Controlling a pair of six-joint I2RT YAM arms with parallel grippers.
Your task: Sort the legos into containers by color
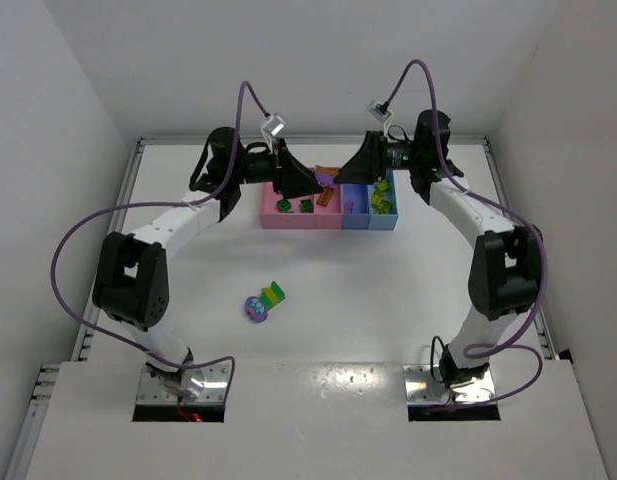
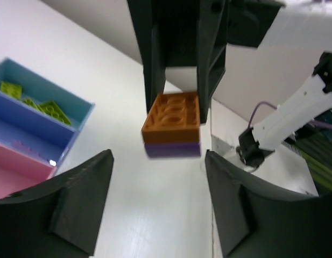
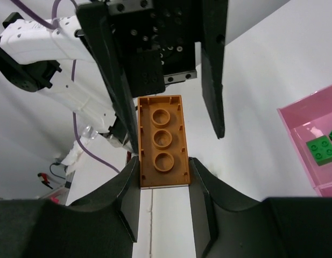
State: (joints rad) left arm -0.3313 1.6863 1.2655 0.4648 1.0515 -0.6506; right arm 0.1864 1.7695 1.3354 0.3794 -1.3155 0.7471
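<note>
Your right gripper (image 3: 164, 173) is squeezed shut on the orange lego (image 3: 162, 141). It pinches the two long sides, so the lego cannot fall. Your left gripper (image 2: 157, 180) stands wide, with one finger on each side of the same lego. It is not pinching, so only the right one carries it.

A purple lego (image 2: 172, 149) is stuck to the orange one. I think they need pulling apart before you can sort them. The tray (image 1: 288, 223) sits lower down, off to the side of both grippers.

From the right wrist, the purple lego hides behind the orange one. One side of the left gripper looks very close to the lego, but you cannot tell if it touches. From above, the grippers cover part of the tray.
</note>
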